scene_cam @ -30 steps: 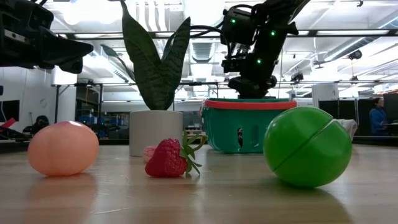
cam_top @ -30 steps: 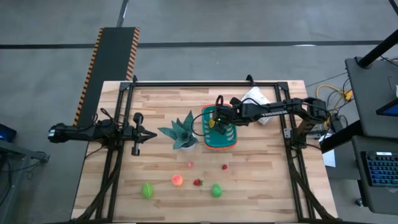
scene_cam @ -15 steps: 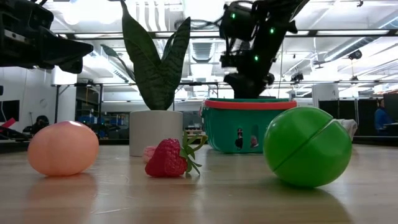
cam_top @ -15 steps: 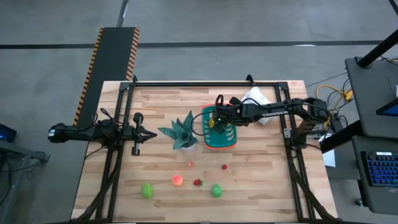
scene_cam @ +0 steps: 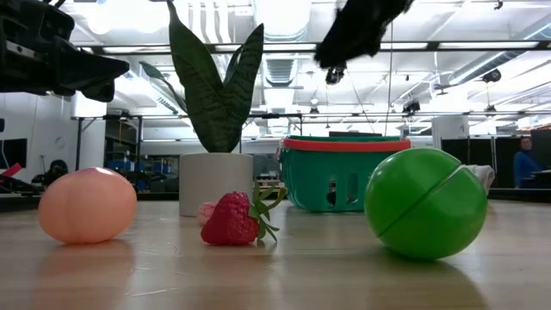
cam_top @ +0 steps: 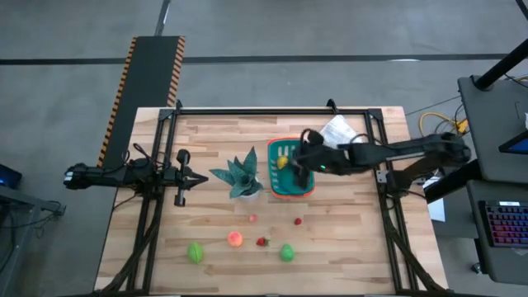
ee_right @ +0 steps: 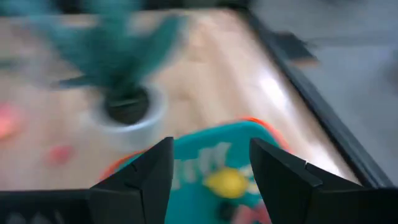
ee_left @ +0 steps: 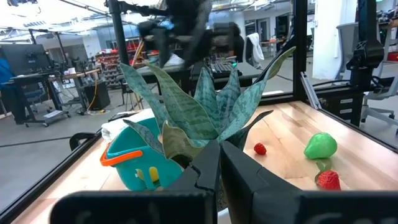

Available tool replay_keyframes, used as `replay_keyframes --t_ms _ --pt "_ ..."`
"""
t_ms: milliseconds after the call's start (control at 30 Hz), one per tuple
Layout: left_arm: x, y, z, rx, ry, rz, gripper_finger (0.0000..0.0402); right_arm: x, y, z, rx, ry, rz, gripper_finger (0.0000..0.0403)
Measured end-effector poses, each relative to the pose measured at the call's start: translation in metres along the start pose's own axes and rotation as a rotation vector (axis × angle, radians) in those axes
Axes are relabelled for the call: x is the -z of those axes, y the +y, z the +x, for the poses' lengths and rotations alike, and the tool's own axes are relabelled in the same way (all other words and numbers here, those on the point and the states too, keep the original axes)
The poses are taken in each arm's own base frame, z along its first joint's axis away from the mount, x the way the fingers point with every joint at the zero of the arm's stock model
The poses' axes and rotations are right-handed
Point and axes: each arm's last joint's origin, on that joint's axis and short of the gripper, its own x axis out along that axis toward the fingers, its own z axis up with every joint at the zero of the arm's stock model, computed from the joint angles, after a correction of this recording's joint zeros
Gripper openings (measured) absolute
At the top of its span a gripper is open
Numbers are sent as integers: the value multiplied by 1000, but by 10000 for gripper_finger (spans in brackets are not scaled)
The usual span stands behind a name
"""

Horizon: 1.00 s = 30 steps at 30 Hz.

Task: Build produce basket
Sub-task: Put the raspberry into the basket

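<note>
The teal basket [cam_top: 290, 183] with its orange band stands right of the table's middle; a yellow piece of produce [cam_top: 282, 162] lies inside it. My right gripper [cam_top: 299, 158] hangs open above the basket's right part, holding nothing; its wrist view looks down between the fingers [ee_right: 211, 168] at the basket [ee_right: 205, 155] and the yellow piece [ee_right: 227, 182]. More produce lies near the front edge: two green pieces [cam_top: 195, 252] [cam_top: 286, 252], a peach one [cam_top: 235, 239], a strawberry [cam_top: 262, 242] and two tiny ones. My left gripper [cam_top: 196, 177] waits shut at the left.
A teal spiky plant in a white pot [cam_top: 242, 176] stands just left of the basket, between it and my left gripper. A white bag [cam_top: 337, 130] lies at the back right. In the low view the green piece [scene_cam: 424, 213] stands in front of the basket [scene_cam: 340, 176].
My right gripper has risen out of the basket, mostly in the last half second. It has drawn back a little toward the table's right edge. The basket and the produce on the table have kept their places.
</note>
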Motion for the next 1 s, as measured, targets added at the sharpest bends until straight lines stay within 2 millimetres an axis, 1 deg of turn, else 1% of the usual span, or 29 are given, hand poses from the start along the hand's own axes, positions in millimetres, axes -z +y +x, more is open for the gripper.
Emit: replay_keyframes --t_ms 67,133,300,433,633,867,1000 --pt "0 0 0 0 -1 0 0 6 10 -13 -130 -12 -80 201" --pt "0 0 0 0 -1 0 0 16 19 -21 -210 -8 -115 201" --pt "0 0 0 0 0 0 0 44 34 -33 -285 31 -151 201" --pt "0 0 0 0 0 0 0 63 43 -33 -309 71 -140 201" --pt "0 0 0 0 -2 0 0 82 57 -31 -338 107 -145 201" --pt "0 0 0 0 0 0 0 89 77 -29 -391 67 -174 201" --pt "0 0 0 0 0 0 0 96 88 -22 -400 95 -176 201"
